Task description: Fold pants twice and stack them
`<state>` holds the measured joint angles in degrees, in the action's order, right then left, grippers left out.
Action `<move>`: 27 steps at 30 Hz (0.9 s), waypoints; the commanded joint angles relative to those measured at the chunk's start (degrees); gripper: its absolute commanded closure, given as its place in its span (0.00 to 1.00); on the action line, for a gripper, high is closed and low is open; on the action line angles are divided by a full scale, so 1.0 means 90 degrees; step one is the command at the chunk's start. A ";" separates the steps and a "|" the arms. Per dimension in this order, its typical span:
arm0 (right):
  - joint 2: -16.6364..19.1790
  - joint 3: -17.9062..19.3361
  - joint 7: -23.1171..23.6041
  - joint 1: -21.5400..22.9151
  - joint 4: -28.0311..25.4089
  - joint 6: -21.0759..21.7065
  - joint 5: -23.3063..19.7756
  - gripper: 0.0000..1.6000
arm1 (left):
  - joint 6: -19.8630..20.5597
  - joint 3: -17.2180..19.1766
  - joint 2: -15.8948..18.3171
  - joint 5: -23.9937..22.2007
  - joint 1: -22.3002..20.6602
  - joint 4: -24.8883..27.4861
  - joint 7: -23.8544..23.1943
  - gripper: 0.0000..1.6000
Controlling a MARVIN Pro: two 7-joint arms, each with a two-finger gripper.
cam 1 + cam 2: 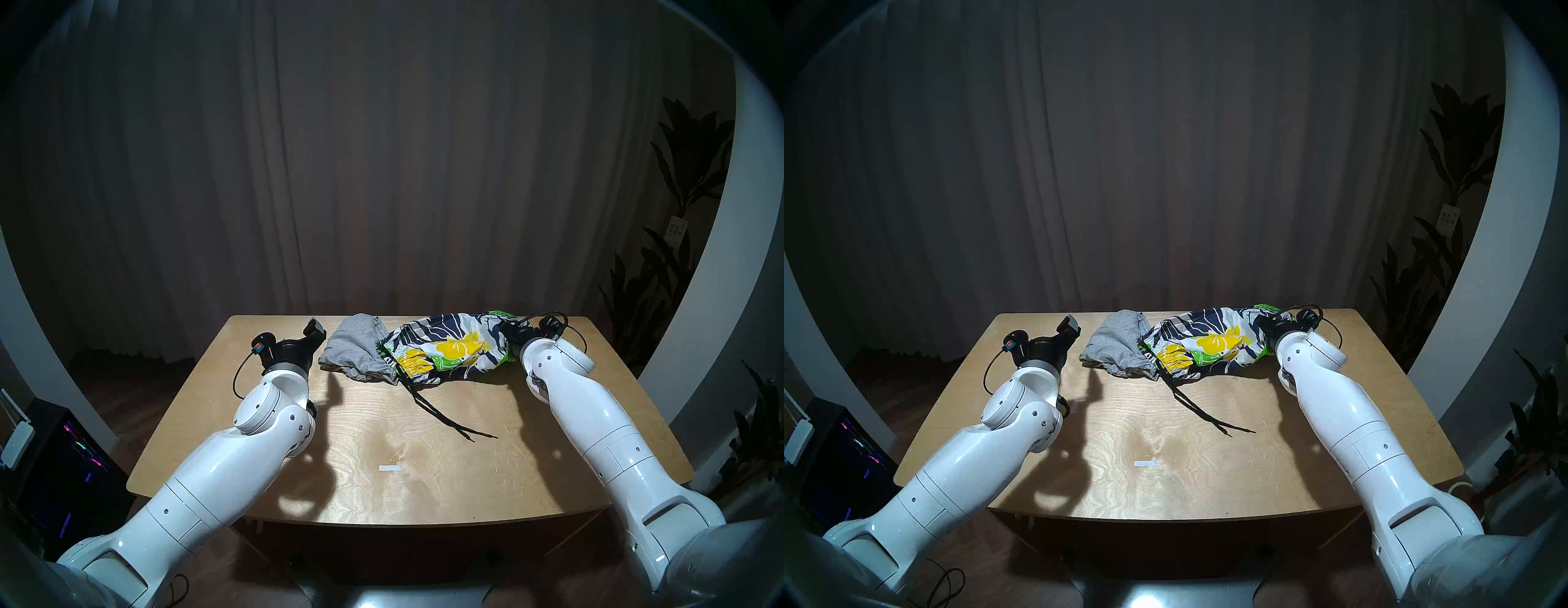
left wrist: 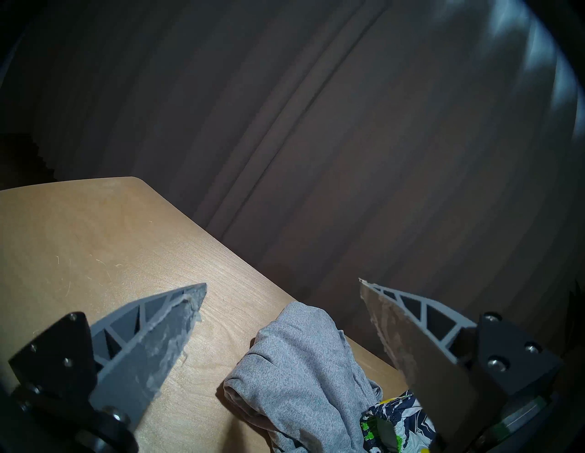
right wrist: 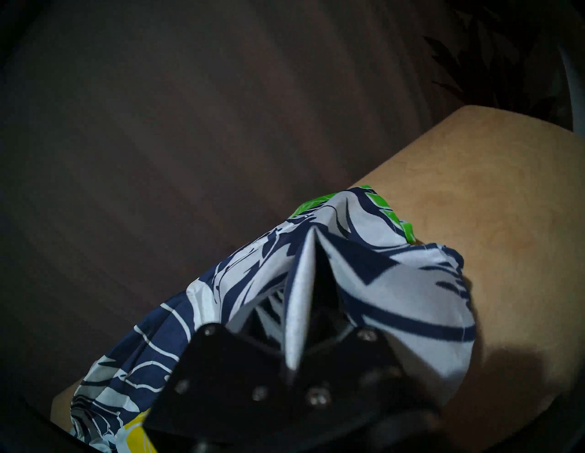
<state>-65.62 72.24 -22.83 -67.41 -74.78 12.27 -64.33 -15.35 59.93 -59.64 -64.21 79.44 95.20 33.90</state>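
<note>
Both pairs sat bunched at the far edge of the table [image 1: 424, 446], roughly 12 o'clock from the robot. Grey shorts [image 1: 354, 348] lay crumpled at 11 o'clock, floral shorts [image 1: 449, 350] just beside them at 1 o'clock, the two touching where the floral waistband overlapped the grey heap. Black drawstring [image 1: 441, 414] trailed off the floral pair toward 6 o'clock across bare wood.

Right gripper [image 3: 304, 284] was clamped on the floral shorts at their 3 o'clock end; the wrist view showed printed cloth pinched between the closed fingers and draped over them. Left gripper [image 2: 281, 284] stood with its jaws wide apart, holding nothing, hovering just at 9 o'clock of the grey shorts.

Handling guess: both light and floppy, no stiffness at all. Floral looked like thin, smooth woven cloth, probably slippery, so a single-corner grip will likely let it sag and twist. Grey jersey looked softer, grippier and a bit stretchy. Best holds are likely the waistband corners and hem corners, one per gripper, to spread the cloth flat before folding. The loose drawstring could snag or drag. Neither pair folded yet.
</note>
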 commanded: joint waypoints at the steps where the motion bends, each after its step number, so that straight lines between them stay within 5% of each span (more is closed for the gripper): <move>1: 0.0489 -0.0083 0.0396 0.0438 -0.0197 0.0217 0.0289 1.00 | -0.0072 0.0086 0.0005 -0.0008 -0.0022 0.0110 0.0025 0.00; 17: 0.1562 -0.1149 0.1871 0.1170 -0.0265 0.1320 0.1393 1.00 | -0.0050 0.0102 -0.0092 -0.0013 -0.0068 0.0050 0.0026 0.00; 27: 0.1880 -0.1821 0.2995 0.1676 -0.0450 0.1443 0.2164 1.00 | -0.0099 0.0136 -0.0120 -0.0001 -0.0015 0.0052 0.0056 0.00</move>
<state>-51.45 58.01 -1.13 -57.79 -76.74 25.59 -48.53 -15.68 60.51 -60.71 -64.30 79.80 94.96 34.25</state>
